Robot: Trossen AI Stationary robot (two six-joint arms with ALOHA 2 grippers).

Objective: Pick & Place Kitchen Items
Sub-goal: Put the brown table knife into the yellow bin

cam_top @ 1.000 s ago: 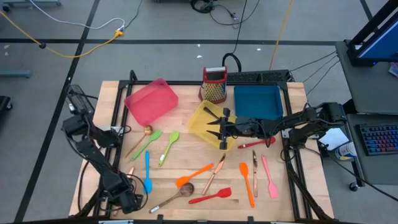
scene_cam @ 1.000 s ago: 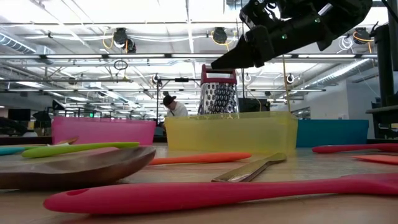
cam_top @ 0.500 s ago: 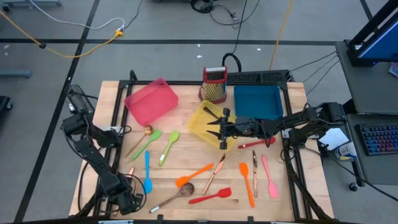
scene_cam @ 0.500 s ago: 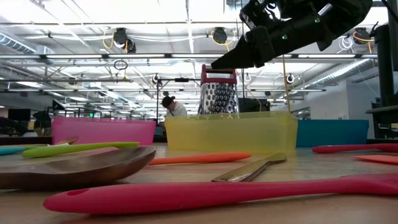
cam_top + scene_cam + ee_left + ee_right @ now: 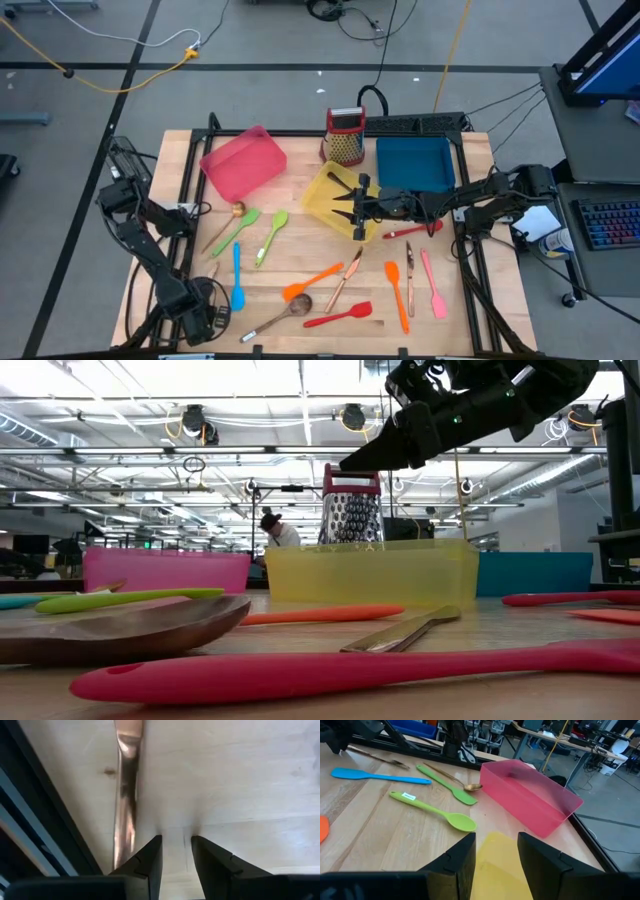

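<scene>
The wooden table (image 5: 300, 255) carries a pink tray (image 5: 243, 161), a blue tray (image 5: 414, 163) and a yellow tray (image 5: 335, 197). The right gripper (image 5: 348, 206) hangs over the yellow tray, its fingers (image 5: 457, 860) a little apart and empty. The utensils lie on the bare wood nearer the front: a green spoon, a green spatula, a blue spatula (image 5: 236, 279), an orange spatula (image 5: 311, 280).

The left gripper (image 5: 175, 847) is low at the front left corner, fingers narrowly apart, empty, touching the wood. Its wrist view shows the copper-coloured piece (image 5: 126, 785) lying just beside it.
</scene>
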